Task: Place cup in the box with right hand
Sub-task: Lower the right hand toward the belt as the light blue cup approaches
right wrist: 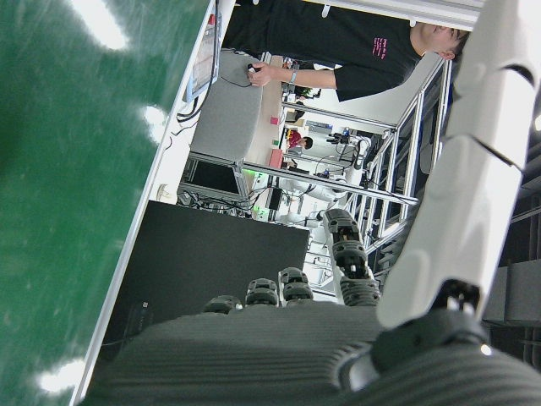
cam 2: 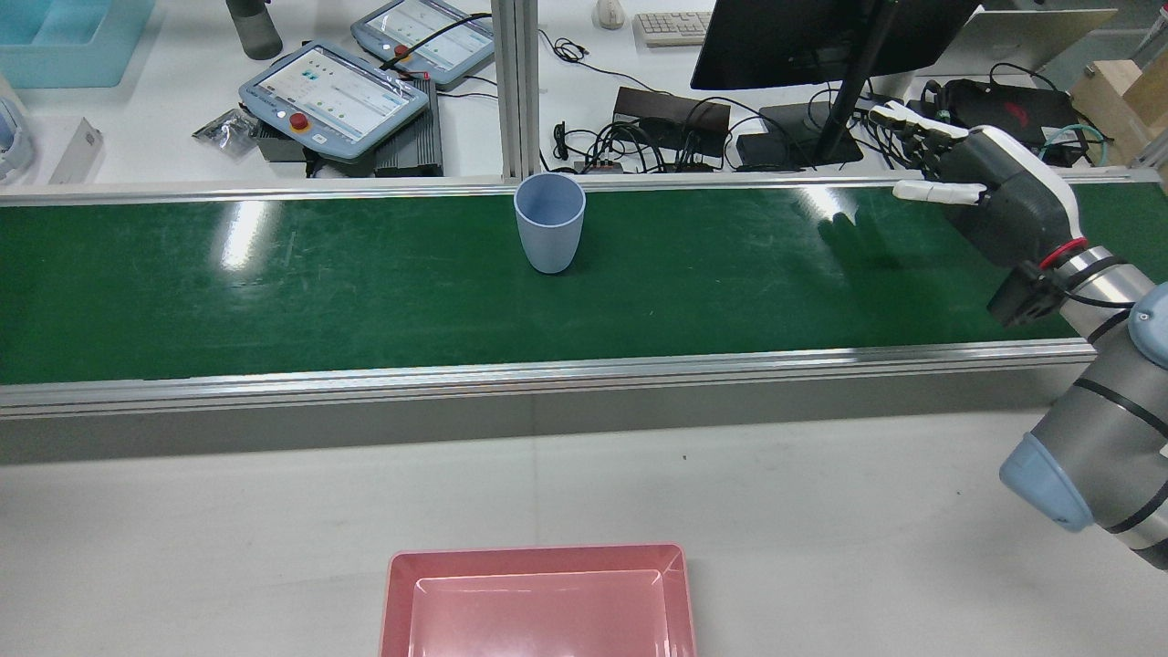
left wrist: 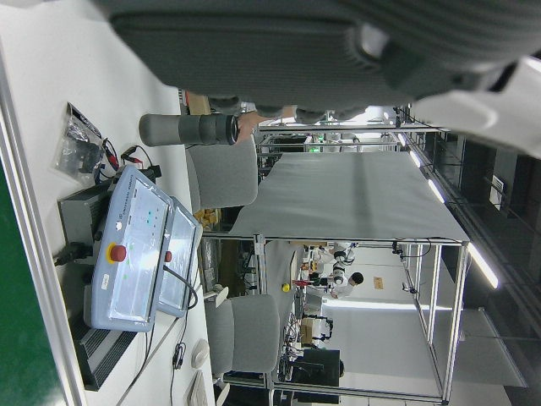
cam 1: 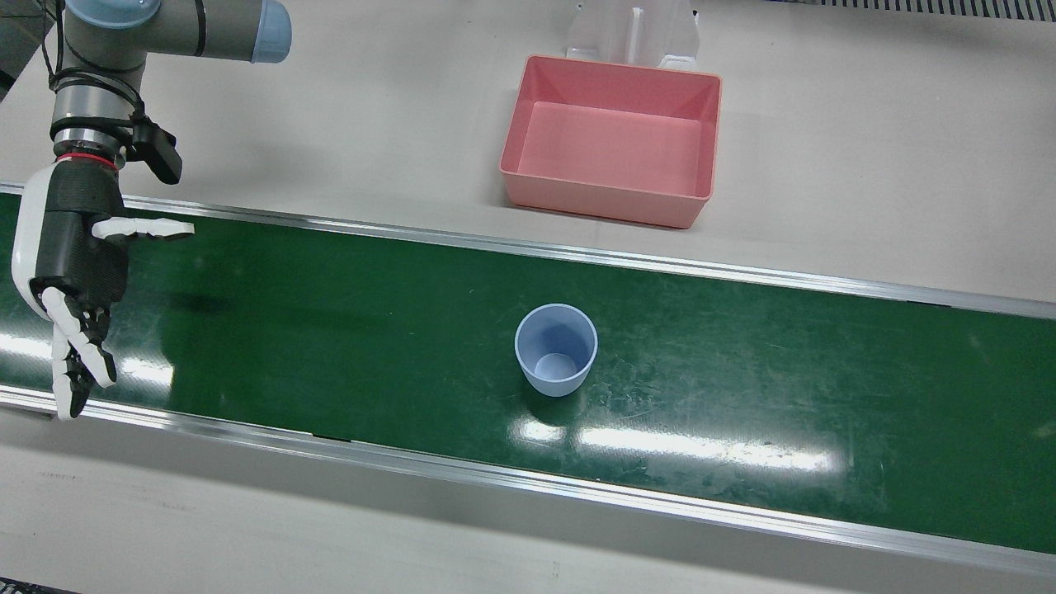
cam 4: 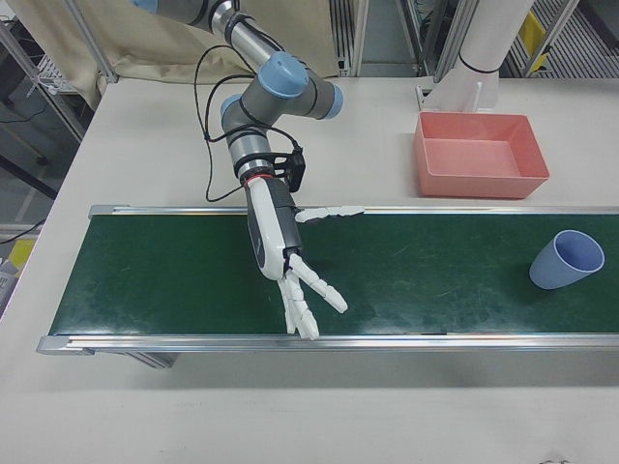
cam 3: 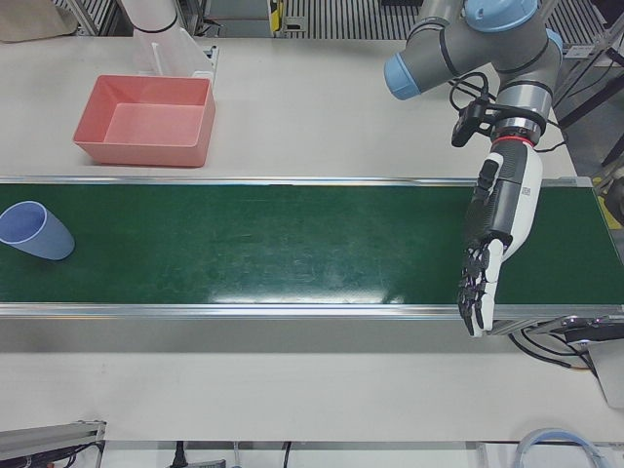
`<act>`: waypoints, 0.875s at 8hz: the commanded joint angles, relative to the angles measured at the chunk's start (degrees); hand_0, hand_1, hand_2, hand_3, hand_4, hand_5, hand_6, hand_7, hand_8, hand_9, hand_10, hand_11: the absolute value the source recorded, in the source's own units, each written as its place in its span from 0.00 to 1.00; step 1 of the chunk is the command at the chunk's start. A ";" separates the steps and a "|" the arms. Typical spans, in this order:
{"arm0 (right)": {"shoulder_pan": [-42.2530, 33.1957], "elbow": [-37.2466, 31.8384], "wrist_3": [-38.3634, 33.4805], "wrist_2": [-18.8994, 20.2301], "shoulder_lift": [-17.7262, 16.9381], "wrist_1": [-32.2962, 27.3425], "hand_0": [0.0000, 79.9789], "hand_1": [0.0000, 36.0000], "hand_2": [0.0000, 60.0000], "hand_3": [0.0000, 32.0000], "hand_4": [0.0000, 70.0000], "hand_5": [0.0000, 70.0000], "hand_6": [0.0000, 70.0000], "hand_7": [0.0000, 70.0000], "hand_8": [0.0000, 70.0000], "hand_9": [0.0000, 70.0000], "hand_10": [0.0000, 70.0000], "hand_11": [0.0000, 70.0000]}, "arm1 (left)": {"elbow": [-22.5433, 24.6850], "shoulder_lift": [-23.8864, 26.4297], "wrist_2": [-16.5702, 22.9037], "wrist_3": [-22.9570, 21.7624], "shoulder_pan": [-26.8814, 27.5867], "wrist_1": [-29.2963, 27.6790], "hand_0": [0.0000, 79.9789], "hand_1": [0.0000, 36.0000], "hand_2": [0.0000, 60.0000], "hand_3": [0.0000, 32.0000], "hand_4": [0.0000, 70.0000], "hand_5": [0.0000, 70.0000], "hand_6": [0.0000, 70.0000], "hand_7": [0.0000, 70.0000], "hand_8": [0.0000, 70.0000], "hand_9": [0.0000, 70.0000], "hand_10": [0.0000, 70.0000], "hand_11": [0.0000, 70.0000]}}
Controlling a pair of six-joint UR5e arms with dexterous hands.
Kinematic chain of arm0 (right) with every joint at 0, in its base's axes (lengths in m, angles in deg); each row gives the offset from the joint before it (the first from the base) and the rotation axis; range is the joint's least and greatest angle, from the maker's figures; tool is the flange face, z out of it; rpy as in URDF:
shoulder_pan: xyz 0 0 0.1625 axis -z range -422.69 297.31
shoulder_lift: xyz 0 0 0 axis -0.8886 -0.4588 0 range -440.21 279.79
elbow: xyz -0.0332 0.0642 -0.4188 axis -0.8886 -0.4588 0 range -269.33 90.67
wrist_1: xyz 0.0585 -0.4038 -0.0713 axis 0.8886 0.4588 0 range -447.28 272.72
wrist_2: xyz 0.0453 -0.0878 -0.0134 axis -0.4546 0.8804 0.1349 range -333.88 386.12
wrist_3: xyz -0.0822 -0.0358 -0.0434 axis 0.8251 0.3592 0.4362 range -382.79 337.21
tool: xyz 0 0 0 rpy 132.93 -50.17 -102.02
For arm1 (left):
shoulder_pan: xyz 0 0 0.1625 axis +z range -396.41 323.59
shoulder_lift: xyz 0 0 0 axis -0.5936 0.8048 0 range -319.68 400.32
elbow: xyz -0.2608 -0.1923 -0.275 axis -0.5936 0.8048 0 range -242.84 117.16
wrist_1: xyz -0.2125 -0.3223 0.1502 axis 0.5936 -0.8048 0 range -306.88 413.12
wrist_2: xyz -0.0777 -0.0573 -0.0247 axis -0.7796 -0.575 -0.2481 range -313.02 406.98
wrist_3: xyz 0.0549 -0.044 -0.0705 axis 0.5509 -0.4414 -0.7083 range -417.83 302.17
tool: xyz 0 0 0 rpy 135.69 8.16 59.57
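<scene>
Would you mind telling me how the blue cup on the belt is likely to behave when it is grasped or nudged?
The blue cup looks like thin, rigid plastic, so probably light and stiff. It stands upright and empty on a base narrower than its rim, so a sideways nudge may tip it. Its smooth round wall could slip in a loose grasp, and it would likely roll once toppled.

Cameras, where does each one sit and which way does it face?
Front view: overhead, looking down at cup, box; right hand at left.
Rear view: high behind, looking forward over belt; right hand.
Left-front view: operators' side, facing left hand.
Right-front view: operators' side, facing right hand.
Left hand view: on left hand, sees desk; palm shows.
Right hand view: on right hand, sees belt; fingers show.
Fixed views share the cup.
</scene>
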 commanded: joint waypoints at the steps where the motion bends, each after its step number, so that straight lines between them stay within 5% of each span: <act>1: 1.51 -0.47 -0.34 0.00 0.00 0.07 0.61 0.46 0.11 0.00 0.06 0.06 0.06 0.17 0.02 0.08 0.00 0.00 | 0.00 0.00 0.03 0.00 0.00 0.00 0.00 0.00 0.00 0.00 0.00 0.00 0.00 0.00 0.00 0.00 0.00 0.00; 7: 3.36 -0.73 -0.25 -0.18 0.09 0.07 0.60 0.45 0.12 0.00 0.07 0.06 0.06 0.19 0.03 0.09 0.00 0.01 | 0.00 0.00 0.03 0.00 0.00 0.00 0.00 0.00 0.00 0.00 0.00 0.00 0.00 0.00 0.00 0.00 0.00 0.00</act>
